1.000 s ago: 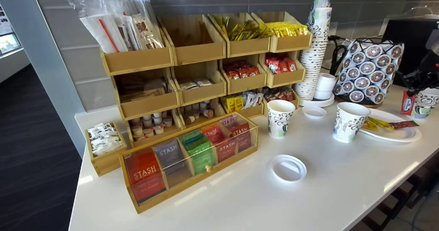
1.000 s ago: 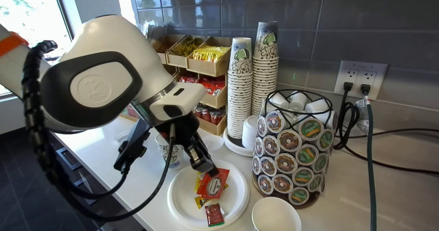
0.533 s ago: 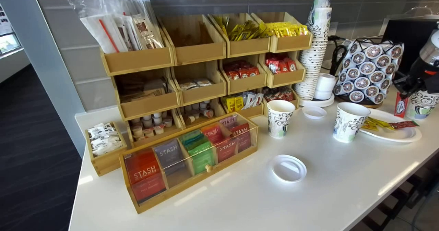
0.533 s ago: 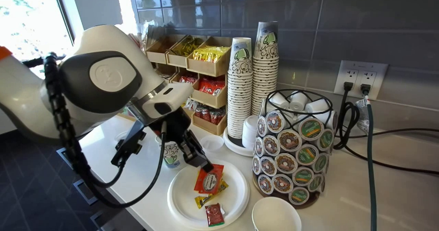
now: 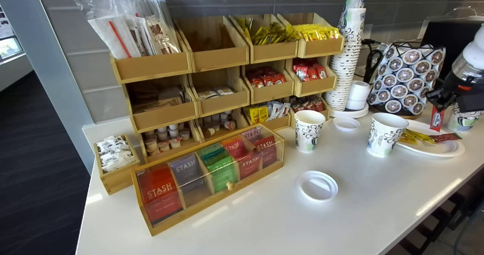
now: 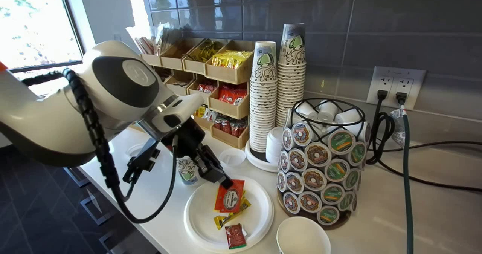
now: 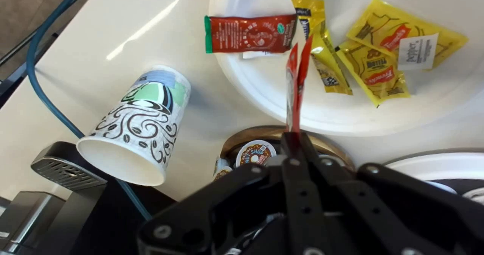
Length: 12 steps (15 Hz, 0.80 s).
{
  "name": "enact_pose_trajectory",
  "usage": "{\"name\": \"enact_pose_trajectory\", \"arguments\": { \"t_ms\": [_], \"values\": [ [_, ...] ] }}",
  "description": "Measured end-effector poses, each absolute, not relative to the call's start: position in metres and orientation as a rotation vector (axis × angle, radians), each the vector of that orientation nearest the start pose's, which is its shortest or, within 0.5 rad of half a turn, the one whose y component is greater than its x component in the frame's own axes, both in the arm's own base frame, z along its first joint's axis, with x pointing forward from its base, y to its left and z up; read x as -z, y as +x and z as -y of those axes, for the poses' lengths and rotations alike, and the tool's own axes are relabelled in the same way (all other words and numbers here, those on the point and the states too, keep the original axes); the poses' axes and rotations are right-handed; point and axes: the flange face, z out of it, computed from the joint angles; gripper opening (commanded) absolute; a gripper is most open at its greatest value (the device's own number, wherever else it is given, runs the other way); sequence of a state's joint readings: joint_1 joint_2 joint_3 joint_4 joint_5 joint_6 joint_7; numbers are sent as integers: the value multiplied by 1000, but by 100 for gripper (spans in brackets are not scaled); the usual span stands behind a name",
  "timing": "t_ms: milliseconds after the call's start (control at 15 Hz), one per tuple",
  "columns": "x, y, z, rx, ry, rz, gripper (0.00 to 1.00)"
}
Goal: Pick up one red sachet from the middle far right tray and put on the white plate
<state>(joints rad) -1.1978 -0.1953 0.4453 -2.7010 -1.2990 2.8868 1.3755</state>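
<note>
My gripper [image 7: 297, 136] is shut on a red sachet [image 7: 293, 92], which sticks out from the fingertips. Two red edges show in the wrist view; I cannot tell whether they are one packet or two. In both exterior views the held sachet [image 5: 437, 119] [image 6: 230, 197] hangs upright above the white plate [image 6: 203, 205], near the gripper [image 6: 227, 184]. On the plate lie yellow sachets [image 7: 378, 67], a dark red sauce packet [image 7: 253, 34] and a small white pepper packet [image 7: 418, 52]. The tray [image 5: 315, 86] with red packets is in the rack's middle row, far right.
A coffee pod carousel [image 6: 320, 163] stands close beside the plate. A patterned paper cup [image 6: 303, 237] is near the plate, and another cup [image 5: 385, 134] stands at its far side. Tall cup stacks [image 6: 263, 107] stand by the rack. A small white dish [image 5: 318, 185] lies on the counter.
The gripper and the held sachet have moved a little, leftward in both exterior views, staying over the plate. The sachet has turned and looks narrower in an exterior view. The arm has kept the gripper at about the same height.
</note>
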Motion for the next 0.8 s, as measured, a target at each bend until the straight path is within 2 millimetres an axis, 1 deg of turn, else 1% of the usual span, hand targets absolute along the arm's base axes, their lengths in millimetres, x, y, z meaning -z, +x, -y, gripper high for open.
{"name": "enact_pose_trajectory", "arguments": {
  "t_ms": [67,133,200,333,600,800],
  "values": [
    [-291,328,237,751,-3209,-1534,13],
    [-287,329,236,746,-3220,-1540,28],
    [-282,331,236,739,-3230,-1548,23],
    [-272,332,236,723,-3242,-1557,49],
    [-256,339,239,692,-3238,-1549,80],
    [-249,344,239,672,-3224,-1538,100]
  ]
}}
